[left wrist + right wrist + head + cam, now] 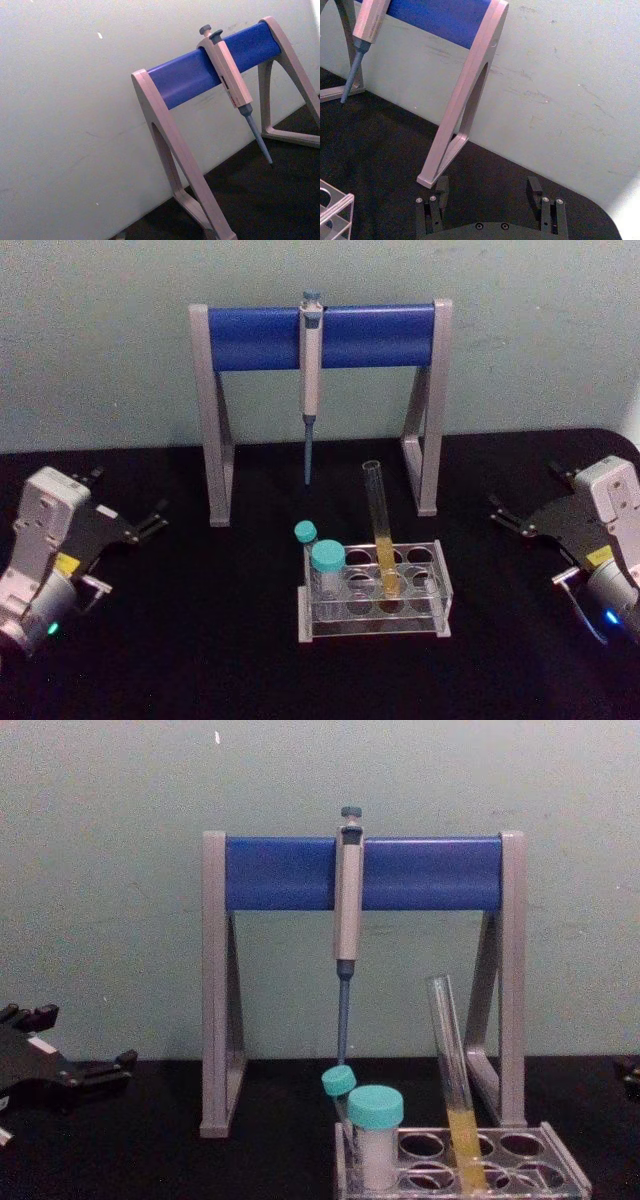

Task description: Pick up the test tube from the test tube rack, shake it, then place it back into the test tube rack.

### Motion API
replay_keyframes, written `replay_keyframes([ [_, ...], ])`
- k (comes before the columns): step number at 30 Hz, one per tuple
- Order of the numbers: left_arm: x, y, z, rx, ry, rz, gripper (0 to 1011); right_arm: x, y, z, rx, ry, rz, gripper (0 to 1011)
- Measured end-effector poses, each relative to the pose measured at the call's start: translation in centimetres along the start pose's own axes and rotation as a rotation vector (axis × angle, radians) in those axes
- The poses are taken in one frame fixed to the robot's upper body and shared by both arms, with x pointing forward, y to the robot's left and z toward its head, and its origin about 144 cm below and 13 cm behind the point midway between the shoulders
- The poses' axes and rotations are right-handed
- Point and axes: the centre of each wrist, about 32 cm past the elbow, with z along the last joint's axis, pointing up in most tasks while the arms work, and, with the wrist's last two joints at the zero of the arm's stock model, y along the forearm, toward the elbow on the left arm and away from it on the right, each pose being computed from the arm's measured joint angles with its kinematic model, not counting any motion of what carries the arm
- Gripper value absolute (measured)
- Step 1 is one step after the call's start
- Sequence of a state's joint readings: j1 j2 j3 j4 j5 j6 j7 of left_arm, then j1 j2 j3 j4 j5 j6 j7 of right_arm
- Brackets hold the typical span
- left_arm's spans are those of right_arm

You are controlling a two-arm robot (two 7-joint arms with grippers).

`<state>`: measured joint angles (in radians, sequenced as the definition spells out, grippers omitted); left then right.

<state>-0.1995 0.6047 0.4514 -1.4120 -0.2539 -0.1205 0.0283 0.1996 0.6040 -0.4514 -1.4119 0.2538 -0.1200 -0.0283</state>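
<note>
Table [200, 670]: black surface under the test tube rack [375, 628].
Stand [214, 440]: grey legs, blue crossbar [250, 338] — just behind the rack.
Left gripper [130, 492]: well left of the rack, fingers spread apart.
Right gripper [522, 487]: well right of the rack, fingers spread wide.
Pipette [311, 360]: hangs from the crossbar, behind the rack.
Test tube [379, 515]: stands in a middle hole of the rack, leaning slightly — yellow liquid low inside.
Vials [327, 570]: two, teal-capped, at the rack's left end.
</note>
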Motion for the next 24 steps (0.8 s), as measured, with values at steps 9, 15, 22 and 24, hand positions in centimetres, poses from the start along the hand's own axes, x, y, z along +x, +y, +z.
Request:
replay_keyframes([
  [9, 0.00, 0.00, 0.00, 0.000, 0.000, 0.000, 1001, 0.02, -0.01, 0.00, 0.000, -0.001, 0.000, 1000],
  [15, 0.00, 0.00, 0.00, 0.000, 0.000, 0.000, 1001, 0.02, -0.01, 0.00, 0.000, -0.001, 0.000, 1000],
  [22, 0.00, 0.00, 0.00, 0.000, 0.000, 0.000, 1001, 0.02, -0.01, -0.01, 0.000, -0.001, 0.000, 1000],
  [24, 0.00, 0.00, 0.00, 0.000, 0.000, 0.000, 1001, 0.03, -0.01, 0.00, 0.000, -0.001, 0.000, 1000],
])
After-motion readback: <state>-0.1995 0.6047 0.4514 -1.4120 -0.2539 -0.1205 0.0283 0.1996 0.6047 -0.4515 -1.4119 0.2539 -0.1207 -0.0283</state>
